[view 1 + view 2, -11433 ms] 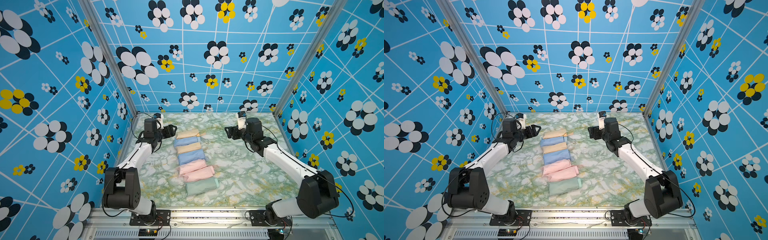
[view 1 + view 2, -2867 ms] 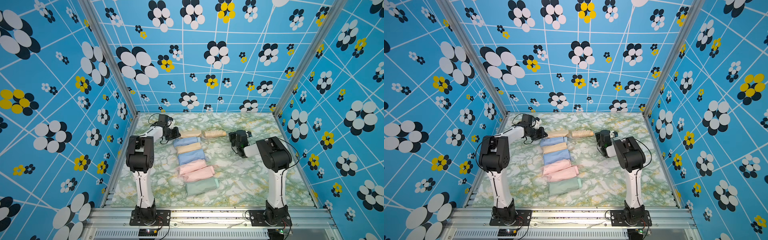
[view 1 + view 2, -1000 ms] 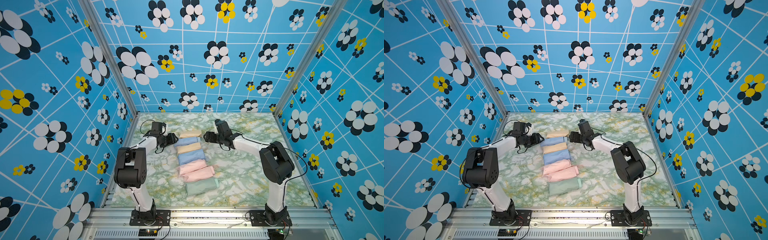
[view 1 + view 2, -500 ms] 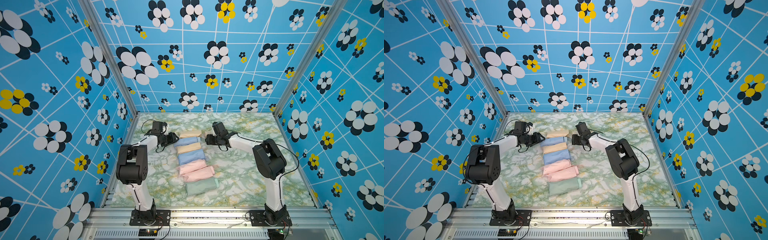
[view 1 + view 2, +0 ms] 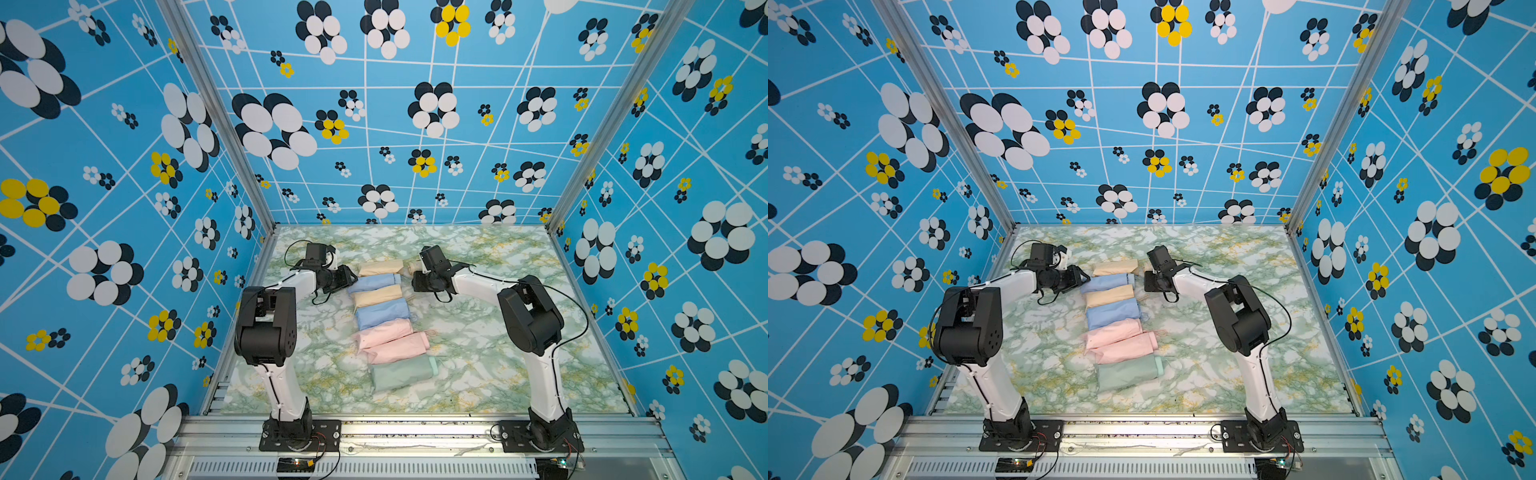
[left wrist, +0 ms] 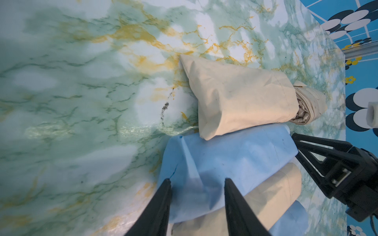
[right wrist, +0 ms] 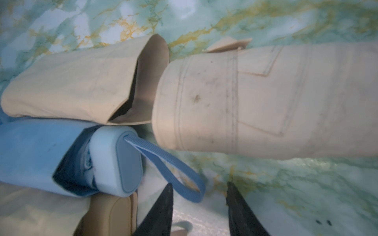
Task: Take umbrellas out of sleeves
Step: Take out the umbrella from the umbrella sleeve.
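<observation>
A row of sleeves lies mid-table. The far beige sleeve (image 5: 380,267) (image 7: 71,85) is empty with its mouth gaping. Its beige umbrella (image 7: 266,102) (image 6: 308,108) lies just beyond that mouth. The light blue sleeve (image 5: 376,283) (image 6: 225,155) beside it holds a blue umbrella, whose handle (image 7: 118,161) and strap loop (image 7: 184,177) stick out. My left gripper (image 5: 353,277) (image 6: 196,180) stands open with its jaws astride the blue sleeve's closed end. My right gripper (image 5: 413,282) (image 7: 199,185) is open, with the strap loop just off its tips.
Nearer in the row lie a beige sleeve (image 5: 376,297), a blue one (image 5: 382,313), two pink ones (image 5: 384,334) (image 5: 399,347) and a mint one (image 5: 403,374), all filled. Patterned walls close in the marble table (image 5: 478,353) on three sides.
Both grippers' jaws have narrowed over the last second. The right gripper has edged toward the blue strap, and the left has settled over the blue sleeve's end.
</observation>
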Robot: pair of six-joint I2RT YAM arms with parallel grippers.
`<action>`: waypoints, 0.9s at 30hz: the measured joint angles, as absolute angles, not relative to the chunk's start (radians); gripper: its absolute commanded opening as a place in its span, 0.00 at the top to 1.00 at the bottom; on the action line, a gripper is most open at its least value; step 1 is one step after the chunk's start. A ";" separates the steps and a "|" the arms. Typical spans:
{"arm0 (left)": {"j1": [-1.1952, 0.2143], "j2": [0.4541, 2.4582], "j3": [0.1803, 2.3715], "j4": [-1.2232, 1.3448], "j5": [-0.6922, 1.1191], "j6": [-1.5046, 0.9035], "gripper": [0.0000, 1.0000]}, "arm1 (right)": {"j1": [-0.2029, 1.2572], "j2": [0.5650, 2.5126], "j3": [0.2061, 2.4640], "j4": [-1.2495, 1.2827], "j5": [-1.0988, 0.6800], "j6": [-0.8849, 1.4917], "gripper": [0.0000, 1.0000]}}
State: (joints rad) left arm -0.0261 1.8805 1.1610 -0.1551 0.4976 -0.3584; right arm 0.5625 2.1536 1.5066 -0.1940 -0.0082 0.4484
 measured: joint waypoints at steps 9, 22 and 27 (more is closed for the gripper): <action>-0.026 1.890 1.161 -0.153 0.507 -0.358 0.70 | 0.563 2.201 1.556 -0.202 0.007 0.448 0.77; -0.026 1.890 1.166 -0.152 0.518 -0.363 0.90 | 0.573 2.206 1.557 -0.204 0.048 0.437 1.00; -0.026 1.890 1.166 -0.151 0.527 -0.368 0.97 | 0.576 2.180 1.507 -0.167 0.060 0.437 1.00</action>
